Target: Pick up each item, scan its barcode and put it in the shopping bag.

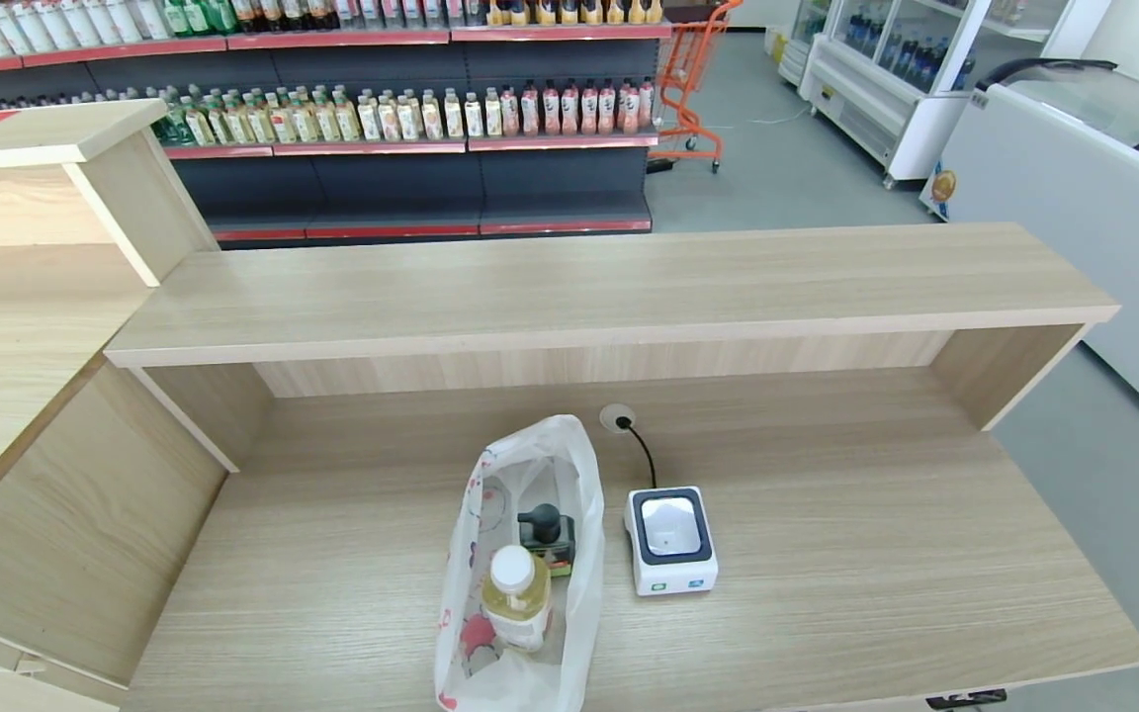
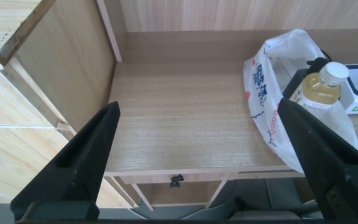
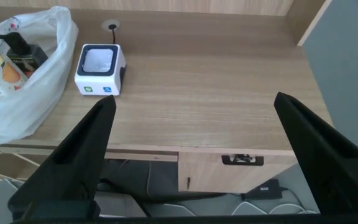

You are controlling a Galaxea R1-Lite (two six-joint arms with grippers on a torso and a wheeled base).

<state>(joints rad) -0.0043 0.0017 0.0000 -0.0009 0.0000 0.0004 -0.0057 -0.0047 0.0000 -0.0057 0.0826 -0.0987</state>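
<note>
Left tool (image 2: 197,104) and right tool (image 3: 194,98) both hang wide open near the front edge of the desk (image 1: 876,554), holding nothing. Meanwhile the shopping bag (image 1: 569,463) sits just left of the barcode scanner (image 1: 670,539), with a yellow drink bottle (image 1: 517,596) and a dark pump bottle (image 1: 546,529) standing inside.

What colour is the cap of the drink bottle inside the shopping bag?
The cap is white, clearest in the head view.
</note>
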